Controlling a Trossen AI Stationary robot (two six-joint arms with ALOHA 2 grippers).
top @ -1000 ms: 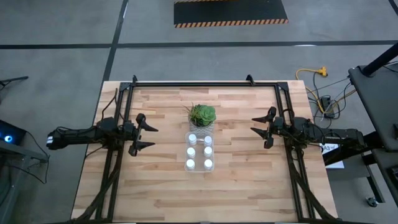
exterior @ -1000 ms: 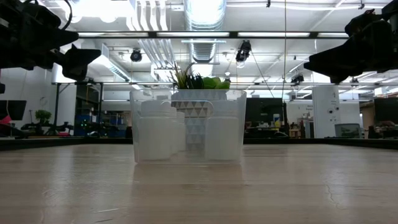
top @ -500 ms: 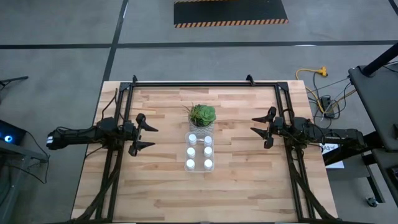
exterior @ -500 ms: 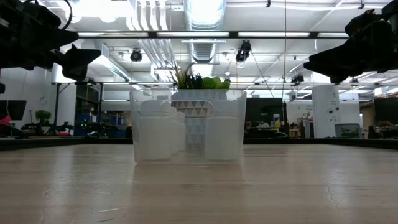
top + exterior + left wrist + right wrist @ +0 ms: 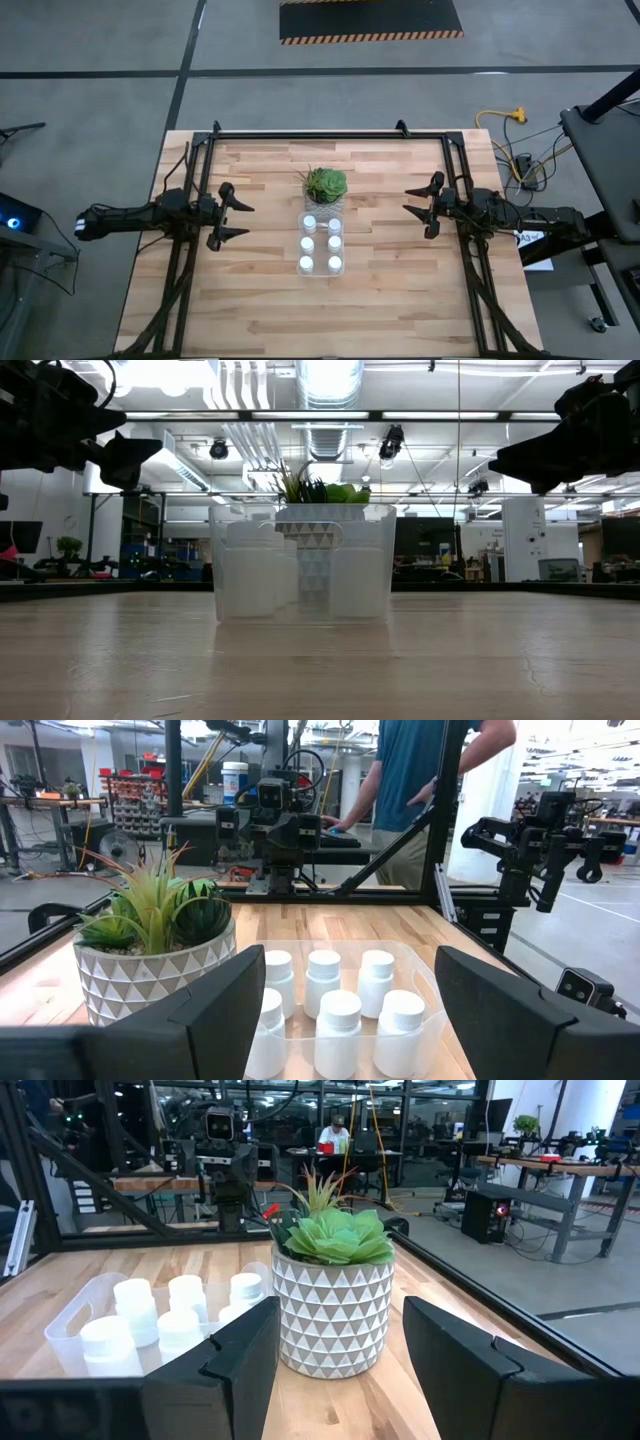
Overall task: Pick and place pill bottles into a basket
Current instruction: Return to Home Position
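Observation:
Several white pill bottles (image 5: 321, 243) stand upright in two rows inside the clear basket (image 5: 321, 267) at the table's middle; they also show in the left wrist view (image 5: 338, 1008) and the right wrist view (image 5: 150, 1320). My left gripper (image 5: 240, 219) is open and empty, left of the basket and above the table. My right gripper (image 5: 418, 208) is open and empty, right of the plant and above the table.
A green potted plant (image 5: 325, 185) in a white patterned pot (image 5: 331, 1312) stands just beyond the basket's far end. A black frame (image 5: 330, 133) runs along the table's far and side edges. A person (image 5: 420, 780) stands beyond the table. Bare wood lies near and beside the basket.

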